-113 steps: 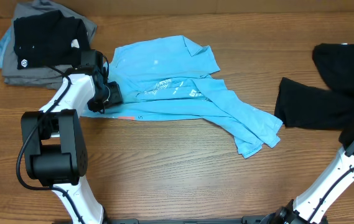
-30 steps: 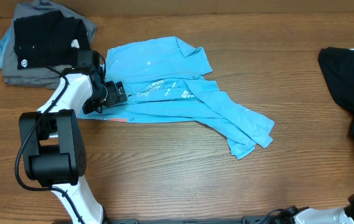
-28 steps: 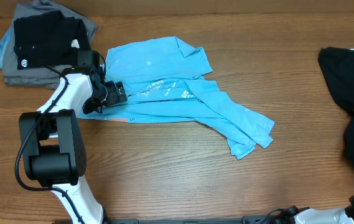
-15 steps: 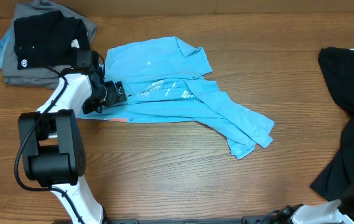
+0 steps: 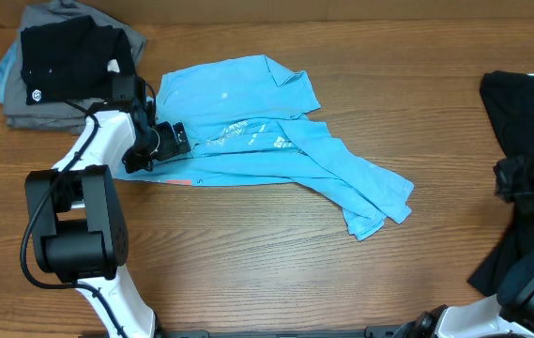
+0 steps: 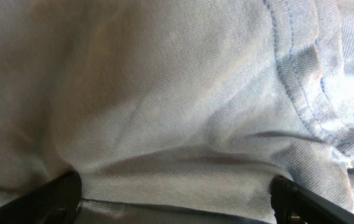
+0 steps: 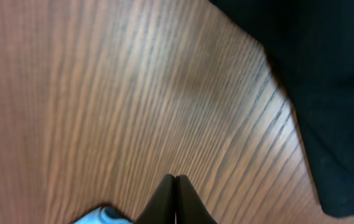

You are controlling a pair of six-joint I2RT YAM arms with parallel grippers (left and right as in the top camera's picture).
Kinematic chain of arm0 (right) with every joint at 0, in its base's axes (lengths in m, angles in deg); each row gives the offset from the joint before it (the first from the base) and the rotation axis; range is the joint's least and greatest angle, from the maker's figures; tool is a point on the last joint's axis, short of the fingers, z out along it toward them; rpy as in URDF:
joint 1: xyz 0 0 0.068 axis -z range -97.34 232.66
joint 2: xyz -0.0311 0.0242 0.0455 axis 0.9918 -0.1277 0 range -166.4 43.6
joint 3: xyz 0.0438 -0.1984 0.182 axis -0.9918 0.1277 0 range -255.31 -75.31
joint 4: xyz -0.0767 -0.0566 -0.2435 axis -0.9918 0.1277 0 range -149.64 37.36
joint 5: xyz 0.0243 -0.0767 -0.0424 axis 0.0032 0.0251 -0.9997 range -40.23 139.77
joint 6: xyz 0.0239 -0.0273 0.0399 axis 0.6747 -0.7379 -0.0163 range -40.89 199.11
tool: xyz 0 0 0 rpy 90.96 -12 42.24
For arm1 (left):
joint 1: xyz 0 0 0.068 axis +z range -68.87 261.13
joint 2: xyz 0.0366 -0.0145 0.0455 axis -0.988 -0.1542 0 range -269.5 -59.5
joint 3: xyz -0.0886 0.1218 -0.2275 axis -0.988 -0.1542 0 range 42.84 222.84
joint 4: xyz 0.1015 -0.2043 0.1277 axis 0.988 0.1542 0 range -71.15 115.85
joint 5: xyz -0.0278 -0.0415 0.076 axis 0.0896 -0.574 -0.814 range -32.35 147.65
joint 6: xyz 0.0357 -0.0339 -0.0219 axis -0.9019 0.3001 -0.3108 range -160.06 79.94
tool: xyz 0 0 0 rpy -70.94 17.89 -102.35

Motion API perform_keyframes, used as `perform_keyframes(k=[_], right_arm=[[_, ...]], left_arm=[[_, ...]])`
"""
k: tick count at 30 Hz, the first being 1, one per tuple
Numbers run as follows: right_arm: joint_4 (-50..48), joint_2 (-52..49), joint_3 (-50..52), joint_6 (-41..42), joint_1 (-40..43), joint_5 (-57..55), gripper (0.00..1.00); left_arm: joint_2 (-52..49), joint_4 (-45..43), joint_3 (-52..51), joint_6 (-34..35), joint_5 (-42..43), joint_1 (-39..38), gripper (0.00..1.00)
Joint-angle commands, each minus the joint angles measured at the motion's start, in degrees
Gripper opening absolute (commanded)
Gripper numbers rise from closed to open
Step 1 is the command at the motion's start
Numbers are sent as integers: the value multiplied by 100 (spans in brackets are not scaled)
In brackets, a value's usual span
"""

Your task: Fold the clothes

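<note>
The clothes, a light blue T-shirt [image 5: 267, 141] with white lettering, lie crumpled across the middle of the table, one end trailing toward the right front. My left gripper [image 5: 168, 141] is down on the shirt's left edge. In the left wrist view its gripper [image 6: 177, 208] is open, with the fingertips [image 6: 58, 196] far apart and blue cloth [image 6: 177, 112] filling the space between them. My right gripper [image 5: 506, 178] hangs at the table's right side, well away from the shirt. In the right wrist view that gripper [image 7: 175, 186] is shut on nothing above bare wood.
A stack of grey garments [image 5: 22, 103] topped by a small black shirt [image 5: 65, 56] sits at the back left. A black garment [image 5: 520, 103] lies at the right edge, also seen as the black garment [image 7: 326, 74] in the right wrist view. The wooden table [image 5: 248, 253] runs along the front.
The right arm has come up into view at the right edge, and its jaws have closed. The left arm and the blue shirt have not moved over the last second.
</note>
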Motion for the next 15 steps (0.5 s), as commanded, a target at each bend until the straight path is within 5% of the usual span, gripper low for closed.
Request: perform_keyframes(k=[1,15], right_arm=[[-258,9,402,111,28,-146,4],[-529,-310,1025,520,664,-916,4]], left_arm=[[-286,186,-249,92,520,-22,100],[-286,232,-249,90,520,-22,100]])
